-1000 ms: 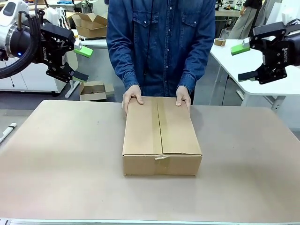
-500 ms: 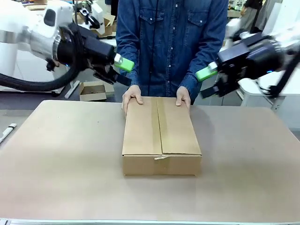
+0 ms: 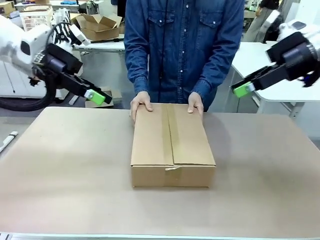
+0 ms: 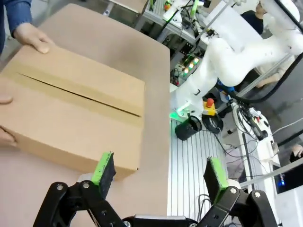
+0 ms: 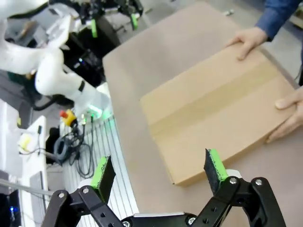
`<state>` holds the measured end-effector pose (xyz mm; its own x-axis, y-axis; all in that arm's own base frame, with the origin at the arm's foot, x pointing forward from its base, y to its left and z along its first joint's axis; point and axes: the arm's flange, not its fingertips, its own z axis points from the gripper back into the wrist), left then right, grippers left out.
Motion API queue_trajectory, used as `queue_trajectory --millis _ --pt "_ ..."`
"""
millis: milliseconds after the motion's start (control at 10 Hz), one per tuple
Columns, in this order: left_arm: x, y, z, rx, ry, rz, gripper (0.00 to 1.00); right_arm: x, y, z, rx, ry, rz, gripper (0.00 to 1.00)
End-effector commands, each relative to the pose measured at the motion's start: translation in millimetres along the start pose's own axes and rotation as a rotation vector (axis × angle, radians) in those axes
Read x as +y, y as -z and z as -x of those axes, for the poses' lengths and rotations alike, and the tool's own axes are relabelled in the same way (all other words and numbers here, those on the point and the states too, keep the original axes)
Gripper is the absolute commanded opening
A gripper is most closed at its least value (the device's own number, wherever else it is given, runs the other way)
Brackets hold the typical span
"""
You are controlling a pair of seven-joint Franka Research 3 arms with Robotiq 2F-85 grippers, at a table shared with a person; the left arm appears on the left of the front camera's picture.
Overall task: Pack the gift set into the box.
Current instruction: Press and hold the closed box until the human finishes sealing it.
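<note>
Lying closed on the table, the box is looking already packed, the person's hands steadying it; left end effector and right end effector are hovering released, empty.

1 closed cardboard box on 1 surface. 2 pincers: left pincer, right pincer. 2 person's hands: one hand, other hand.

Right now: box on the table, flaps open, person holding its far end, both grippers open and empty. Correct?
No: the box flaps are shut, per the front view. Person's hands hold its far end; left gripper and right gripper open, empty.
</note>
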<state>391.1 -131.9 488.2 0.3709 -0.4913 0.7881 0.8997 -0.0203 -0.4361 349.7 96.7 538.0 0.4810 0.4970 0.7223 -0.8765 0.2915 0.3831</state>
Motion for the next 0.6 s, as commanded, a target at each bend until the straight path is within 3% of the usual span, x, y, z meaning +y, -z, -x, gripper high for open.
queue_trajectory --millis 0,100,200,300,400,500 --pt "-13.1 10.8 -8.6 0.018 0.016 0.081 1.0 0.0 0.7 -1.0 0.004 0.0 -0.007 1.0" --pt "0.0 0.0 0.0 0.0 0.0 0.0 1.0 -13.8 12.7 -19.1 -0.171 -0.339 -0.016 1.0" --pt "4.5 18.7 -0.8 -0.081 0.337 -0.113 1.0 -37.7 38.7 -25.1 -0.277 -0.647 -0.097 1.0" --pt "14.2 34.2 6.7 -0.183 0.506 -0.115 1.0 -56.4 60.0 -24.1 -0.475 -0.835 -0.18 1.0" --pt "20.1 50.9 13.3 -0.243 0.567 -0.09 1.0 -67.2 79.1 -16.5 -0.604 -0.917 -0.243 1.0" --pt "20.5 70.6 15.3 -0.29 0.616 -0.023 1.0 -74.0 105.6 0.7 -0.66 -0.891 -0.376 1.0"
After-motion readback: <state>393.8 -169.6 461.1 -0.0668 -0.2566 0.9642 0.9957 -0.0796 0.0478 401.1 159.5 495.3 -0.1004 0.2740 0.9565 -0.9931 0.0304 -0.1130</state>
